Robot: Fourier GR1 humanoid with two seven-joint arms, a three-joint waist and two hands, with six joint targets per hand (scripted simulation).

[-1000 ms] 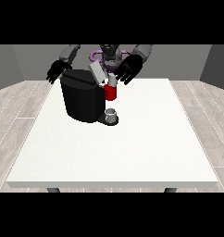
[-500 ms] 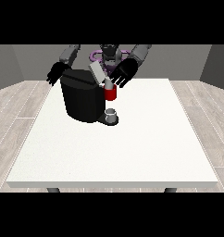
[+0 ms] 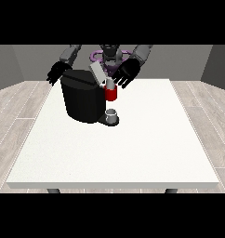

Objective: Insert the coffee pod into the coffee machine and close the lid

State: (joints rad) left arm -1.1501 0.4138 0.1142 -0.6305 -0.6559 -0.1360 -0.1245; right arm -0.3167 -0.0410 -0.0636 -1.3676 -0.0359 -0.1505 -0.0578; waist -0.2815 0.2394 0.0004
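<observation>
Your machine (image 3: pixel 84 100) stands near the table's (image 3: pixel 147 139) far edge, lid (image 3: pixel 96 72) still up. The hand at the view's right (image 3: pixel 126 74), fingers spread, hovers beside it; I can't see the pod. Closing remains.

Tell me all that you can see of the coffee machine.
The coffee machine is a black, rounded block standing upright on the white table, near its far edge. Its grey lid is tilted up, open. A red part sits at its front, above a small grey cup on a dark base. Whether either hand touches it cannot be told.
</observation>
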